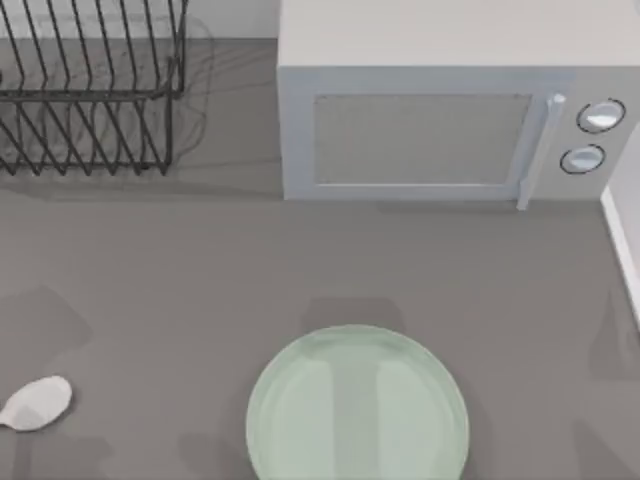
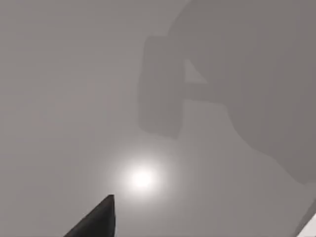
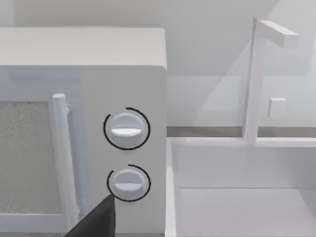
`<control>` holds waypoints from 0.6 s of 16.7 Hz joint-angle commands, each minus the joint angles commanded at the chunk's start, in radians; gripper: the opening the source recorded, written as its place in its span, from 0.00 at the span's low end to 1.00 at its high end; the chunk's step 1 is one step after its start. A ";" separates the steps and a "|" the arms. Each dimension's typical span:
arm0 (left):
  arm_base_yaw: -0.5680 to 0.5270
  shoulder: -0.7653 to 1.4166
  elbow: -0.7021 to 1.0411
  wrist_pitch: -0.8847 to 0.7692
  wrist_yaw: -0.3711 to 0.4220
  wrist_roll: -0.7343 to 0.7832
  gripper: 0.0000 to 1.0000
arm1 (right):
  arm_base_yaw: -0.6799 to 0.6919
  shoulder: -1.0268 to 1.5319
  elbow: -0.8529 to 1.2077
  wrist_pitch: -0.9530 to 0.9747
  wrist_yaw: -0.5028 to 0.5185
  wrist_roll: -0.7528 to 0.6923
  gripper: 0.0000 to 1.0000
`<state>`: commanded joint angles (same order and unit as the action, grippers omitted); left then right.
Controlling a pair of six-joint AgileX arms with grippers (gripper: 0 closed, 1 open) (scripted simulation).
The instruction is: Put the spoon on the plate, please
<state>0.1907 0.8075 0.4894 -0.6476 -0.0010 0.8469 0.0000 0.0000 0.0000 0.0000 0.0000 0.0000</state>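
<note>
The small white spoon [image 1: 38,403] lies on the grey table near the left edge, toward the front. The large pale green plate [image 1: 357,405] sits at the front centre, with nothing on it and its front rim cut off by the picture's edge. Spoon and plate are well apart. A dark piece of my left gripper [image 2: 96,219] hangs over bare grey table, with an arm's shadow on the surface beyond it. A dark piece of my right gripper [image 3: 96,219] faces the microwave's two knobs [image 3: 127,129].
A white microwave [image 1: 430,120] with its door closed stands at the back centre-right. A black wire dish rack [image 1: 90,90] fills the back left corner. A white sink basin [image 3: 242,197] with a faucet borders the table's right edge [image 1: 625,230].
</note>
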 joint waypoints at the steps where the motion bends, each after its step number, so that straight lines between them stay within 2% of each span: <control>1: 0.019 0.085 0.046 -0.064 0.000 0.090 1.00 | 0.000 0.000 0.000 0.000 0.000 0.000 1.00; 6: 0.096 0.409 0.248 -0.320 -0.002 0.447 1.00 | 0.000 0.000 0.000 0.000 0.000 0.000 1.00; 10: 0.128 0.527 0.342 -0.414 -0.004 0.577 1.00 | 0.000 0.000 0.000 0.000 0.000 0.000 1.00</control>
<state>0.3189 1.3346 0.8318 -1.0613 -0.0046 1.4240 0.0000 0.0000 0.0000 0.0000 0.0000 0.0000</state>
